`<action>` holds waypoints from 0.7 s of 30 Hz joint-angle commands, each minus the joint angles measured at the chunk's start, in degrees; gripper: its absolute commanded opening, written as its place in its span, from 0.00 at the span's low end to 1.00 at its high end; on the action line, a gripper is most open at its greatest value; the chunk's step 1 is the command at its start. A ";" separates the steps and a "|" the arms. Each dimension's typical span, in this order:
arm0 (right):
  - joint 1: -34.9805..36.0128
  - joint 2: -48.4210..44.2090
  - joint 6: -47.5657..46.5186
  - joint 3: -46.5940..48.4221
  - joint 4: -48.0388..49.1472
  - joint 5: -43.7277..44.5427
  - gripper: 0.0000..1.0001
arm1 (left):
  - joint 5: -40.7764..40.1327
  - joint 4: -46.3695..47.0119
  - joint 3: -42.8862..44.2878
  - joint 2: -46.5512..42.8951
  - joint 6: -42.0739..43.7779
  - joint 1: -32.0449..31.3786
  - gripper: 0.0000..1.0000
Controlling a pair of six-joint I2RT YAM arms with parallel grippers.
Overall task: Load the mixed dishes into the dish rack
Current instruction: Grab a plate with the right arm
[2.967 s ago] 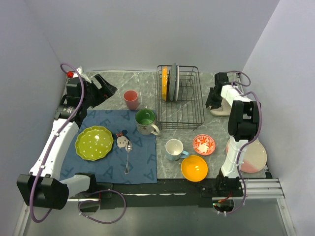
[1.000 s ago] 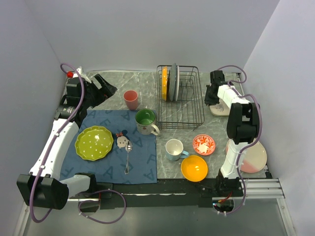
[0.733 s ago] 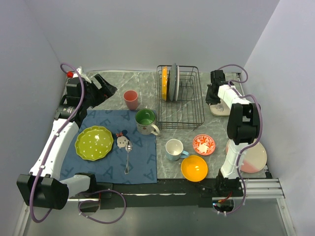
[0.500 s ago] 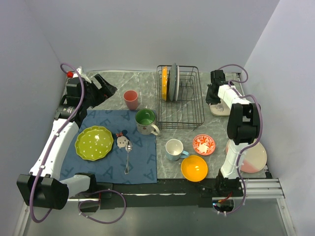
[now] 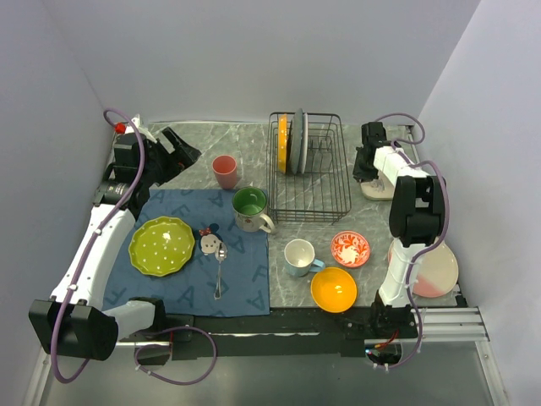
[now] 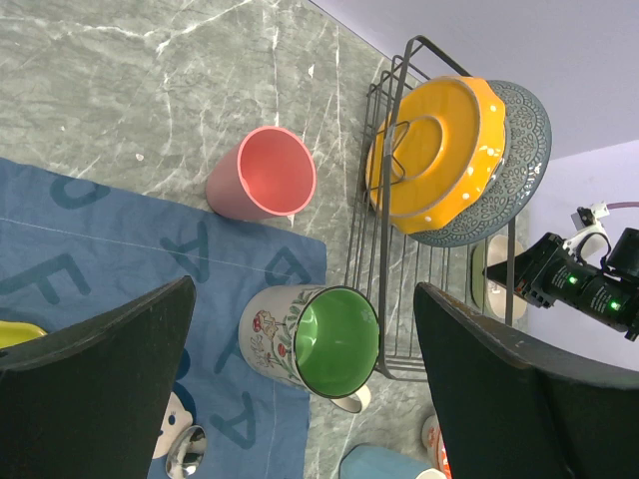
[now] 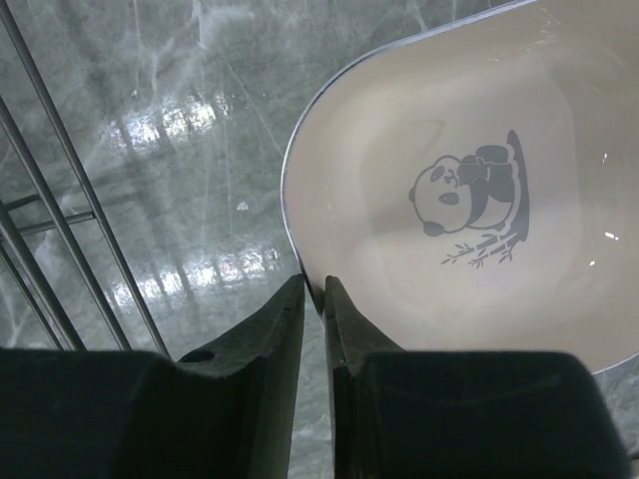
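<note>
Where right gripper (image 7: 313,284) clenches on rim of cream bowl (image 7: 469,200), note bowl just beside dish rack (image 5: 338,203): in top view, rack lies at 9 o'clock from your claw. Right arm far nearer. Left gripper (image 6: 305,289) spread wide, empty, well apart.

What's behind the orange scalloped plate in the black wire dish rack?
A grey patterned plate stands upright directly behind the orange scalloped plate in the black wire dish rack. Only its rim shows; the orange plate covers the rest of its face.
</note>
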 commanded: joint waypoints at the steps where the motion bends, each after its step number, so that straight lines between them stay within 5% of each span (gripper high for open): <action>1: -0.34 0.27 0.76 0.61 1.38 0.11 0.17 | -0.46 1.25 -0.06 -1.09 0.87 0.26 0.97; 5: -0.42 -1.05 1.02 0.26 1.38 0.64 0.00 | -0.55 1.25 -0.06 -1.35 0.87 0.26 0.97; 21: -0.34 -10.63 2.25 -0.97 0.85 3.80 0.00 | -0.11 1.43 -0.41 -1.53 0.69 0.26 0.97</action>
